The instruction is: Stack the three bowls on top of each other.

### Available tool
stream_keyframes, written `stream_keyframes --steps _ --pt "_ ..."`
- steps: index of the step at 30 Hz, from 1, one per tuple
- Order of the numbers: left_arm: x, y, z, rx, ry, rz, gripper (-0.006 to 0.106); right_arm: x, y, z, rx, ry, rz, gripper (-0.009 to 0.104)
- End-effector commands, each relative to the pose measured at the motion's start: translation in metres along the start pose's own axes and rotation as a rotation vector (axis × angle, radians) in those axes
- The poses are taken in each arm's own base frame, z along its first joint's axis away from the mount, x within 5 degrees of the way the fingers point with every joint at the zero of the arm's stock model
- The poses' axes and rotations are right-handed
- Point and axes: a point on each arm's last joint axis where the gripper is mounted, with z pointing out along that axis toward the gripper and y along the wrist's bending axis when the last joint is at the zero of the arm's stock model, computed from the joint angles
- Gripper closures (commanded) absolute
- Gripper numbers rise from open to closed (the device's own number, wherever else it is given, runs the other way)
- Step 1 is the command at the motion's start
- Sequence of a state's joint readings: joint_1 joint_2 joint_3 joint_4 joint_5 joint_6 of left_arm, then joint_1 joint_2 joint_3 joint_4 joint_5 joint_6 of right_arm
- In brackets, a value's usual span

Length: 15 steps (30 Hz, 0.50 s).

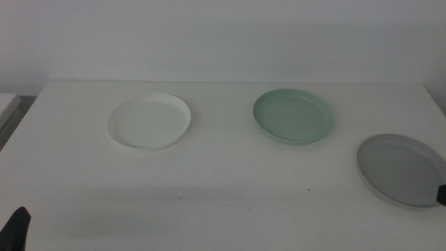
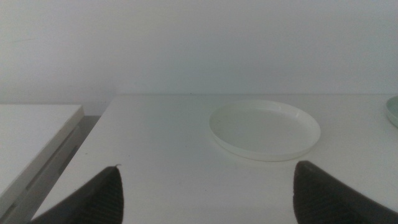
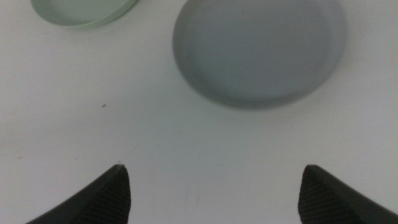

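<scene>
Three shallow bowls lie apart on the white table (image 1: 223, 188). The white bowl (image 1: 149, 122) is at the back left, the mint green bowl (image 1: 293, 115) at the back middle-right, the grey bowl (image 1: 402, 169) at the right edge. My left gripper (image 2: 208, 193) is open and empty, well above the table's front left corner (image 1: 15, 226), with the white bowl (image 2: 265, 129) well ahead of it. My right gripper (image 3: 214, 190) is open and empty, above the table just short of the grey bowl (image 3: 259, 50); a tip of it shows at the right edge (image 1: 441, 194). The green bowl's rim (image 3: 84, 11) shows beyond.
A second white surface (image 2: 31, 134) stands to the left of the table across a dark gap (image 2: 68, 155). A white wall runs behind the table. A small dark speck (image 1: 309, 188) lies on the tabletop.
</scene>
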State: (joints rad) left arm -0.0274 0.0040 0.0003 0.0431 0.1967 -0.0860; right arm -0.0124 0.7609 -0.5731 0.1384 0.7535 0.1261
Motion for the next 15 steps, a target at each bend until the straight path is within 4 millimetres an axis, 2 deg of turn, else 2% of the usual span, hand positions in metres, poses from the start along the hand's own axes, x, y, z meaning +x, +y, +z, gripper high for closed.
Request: stream_keyframes --steps 1,9,13,15 --pt "-0.002 0.000 0.000 0.003 -0.019 -0.012 0.007 0.000 0.001 -0.001 -0.016 0.027 0.057 0.004" --pt "-0.002 0.000 0.000 0.003 -0.019 -0.012 0.007 -0.009 0.003 0.003 -0.029 -0.027 0.093 0.004" --pt "-0.002 0.000 0.000 0.003 -0.019 -0.012 0.007 -0.024 0.003 0.019 0.013 0.043 0.121 0.004" --pt "-0.002 0.000 0.000 0.003 -0.019 -0.012 0.007 -0.037 0.004 0.031 0.032 0.086 0.115 0.004"
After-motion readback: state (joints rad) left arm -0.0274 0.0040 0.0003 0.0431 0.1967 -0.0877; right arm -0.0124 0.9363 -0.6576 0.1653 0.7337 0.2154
